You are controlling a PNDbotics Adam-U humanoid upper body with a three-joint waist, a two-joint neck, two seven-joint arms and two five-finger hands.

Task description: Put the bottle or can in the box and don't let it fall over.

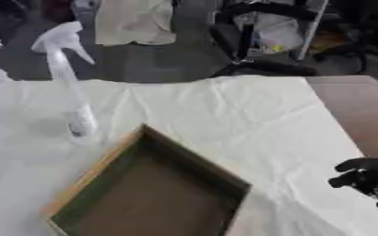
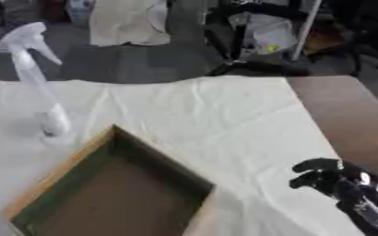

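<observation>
One box point(image 1: 156, 193) nearest, one spray bottle point(image 1: 69, 83) upright beyond — right hand point(image 2: 325, 177) curled, holding nothing.

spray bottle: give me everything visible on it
The spray bottle is clear or whitish plastic with a white trigger head and nozzle on a slim neck, widening toward the base. It stands upright but looks tilted in the view, on the white cloth just beyond the box's far left rim, outside it. No robot hand touches it. Contents unclear.
</observation>
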